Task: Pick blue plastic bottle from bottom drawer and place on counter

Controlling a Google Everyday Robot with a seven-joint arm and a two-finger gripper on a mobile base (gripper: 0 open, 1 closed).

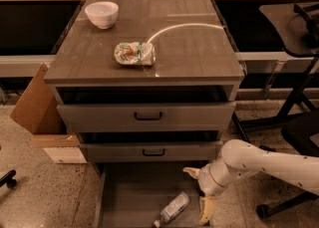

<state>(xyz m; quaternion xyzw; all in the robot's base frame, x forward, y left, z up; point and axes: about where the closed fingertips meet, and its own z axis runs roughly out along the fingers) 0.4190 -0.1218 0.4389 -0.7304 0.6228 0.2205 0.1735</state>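
Observation:
The blue plastic bottle (172,208) lies on its side on the floor of the open bottom drawer (129,197), near the front right, cap toward the front. My gripper (195,195) hangs over the drawer's right side, just right of the bottle and not touching it. Its two cream fingers (206,209) are spread wide, so it is open and empty. The white arm reaches in from the right. The counter (194,53) above bears a curved white line.
A wrinkled snack packet (133,53) and a white bowl (102,14) sit on the counter. Two drawers with black handles (148,116) stand slightly open above the bottom drawer. A cardboard box (37,107) stands at the left. Chair legs (279,204) are at the right.

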